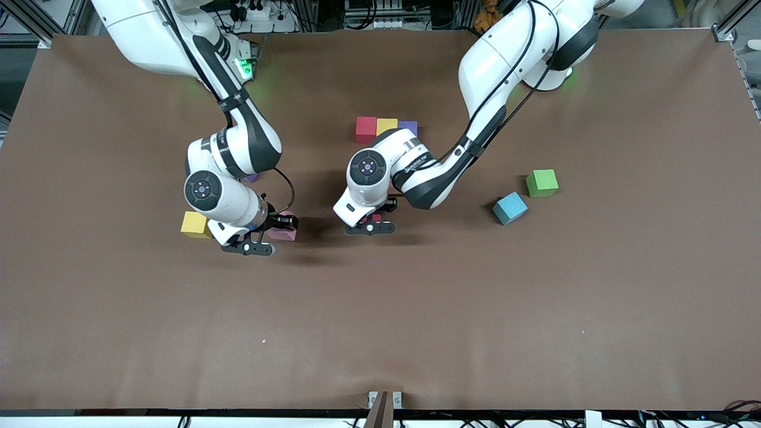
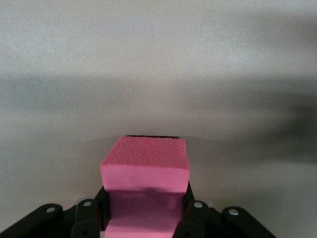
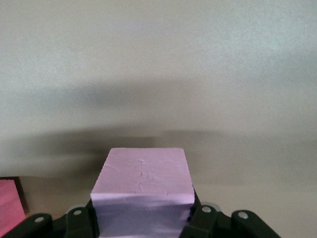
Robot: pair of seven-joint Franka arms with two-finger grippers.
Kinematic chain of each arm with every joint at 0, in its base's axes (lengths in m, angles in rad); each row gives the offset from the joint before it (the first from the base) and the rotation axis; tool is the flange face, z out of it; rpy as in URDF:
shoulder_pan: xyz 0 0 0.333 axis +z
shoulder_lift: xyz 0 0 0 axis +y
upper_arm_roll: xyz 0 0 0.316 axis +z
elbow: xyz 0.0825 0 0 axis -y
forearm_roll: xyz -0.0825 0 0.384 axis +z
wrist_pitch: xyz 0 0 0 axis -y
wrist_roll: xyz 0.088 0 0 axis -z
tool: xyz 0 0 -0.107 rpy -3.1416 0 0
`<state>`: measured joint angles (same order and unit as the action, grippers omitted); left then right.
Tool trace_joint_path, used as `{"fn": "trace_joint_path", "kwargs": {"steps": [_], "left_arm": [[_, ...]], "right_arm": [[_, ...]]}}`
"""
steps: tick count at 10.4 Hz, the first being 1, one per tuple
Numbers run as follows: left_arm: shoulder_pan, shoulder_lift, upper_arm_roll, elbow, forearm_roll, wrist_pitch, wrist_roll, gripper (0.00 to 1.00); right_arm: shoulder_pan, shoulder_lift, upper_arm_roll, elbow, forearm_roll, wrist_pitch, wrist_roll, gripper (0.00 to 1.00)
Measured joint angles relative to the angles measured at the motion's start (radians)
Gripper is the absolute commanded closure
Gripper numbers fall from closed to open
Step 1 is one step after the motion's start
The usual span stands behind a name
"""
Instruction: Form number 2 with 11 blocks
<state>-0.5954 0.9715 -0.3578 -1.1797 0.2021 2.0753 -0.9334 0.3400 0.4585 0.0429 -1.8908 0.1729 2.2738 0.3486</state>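
My left gripper (image 1: 373,221) (image 2: 147,206) is shut on a bright pink block (image 2: 146,158), low over the middle of the table. My right gripper (image 1: 284,224) (image 3: 143,215) is shut on a pale pink block (image 1: 283,232) (image 3: 143,176), which looks lilac in the right wrist view, low over the table toward the right arm's end. A touching row of red (image 1: 366,129), yellow (image 1: 386,125) and purple (image 1: 408,126) blocks lies mid-table, and the left arm's wrist covers the spot just nearer than it. A light blue block (image 1: 509,207) lies loose toward the left arm's end.
A green cube (image 1: 541,182) sits beside the light blue block. A second yellow block (image 1: 195,224) rests next to the right arm's wrist, and a purple corner (image 1: 252,177) peeks out under that arm. A pink block's edge (image 3: 10,206) shows in the right wrist view.
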Motion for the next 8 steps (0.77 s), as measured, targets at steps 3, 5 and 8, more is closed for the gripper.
{"fn": "trace_joint_path", "kwargs": {"steps": [3, 5, 8], "left_arm": [[0.0, 0.004, 0.0, -0.001, 0.0, 0.0, -0.002, 0.49], [-0.001, 0.009, 0.0, -0.001, 0.0, 0.0, -0.003, 0.49], [-0.005, 0.01, 0.0, -0.001, 0.0, 0.0, -0.003, 0.49]], "right_arm": [[-0.003, 0.0, -0.002, 0.001, 0.0, -0.006, -0.025, 0.51], [-0.003, 0.0, -0.002, 0.002, 0.0, -0.006, -0.029, 0.51], [-0.003, 0.0, -0.002, 0.002, 0.0, -0.007, -0.037, 0.51]]}}
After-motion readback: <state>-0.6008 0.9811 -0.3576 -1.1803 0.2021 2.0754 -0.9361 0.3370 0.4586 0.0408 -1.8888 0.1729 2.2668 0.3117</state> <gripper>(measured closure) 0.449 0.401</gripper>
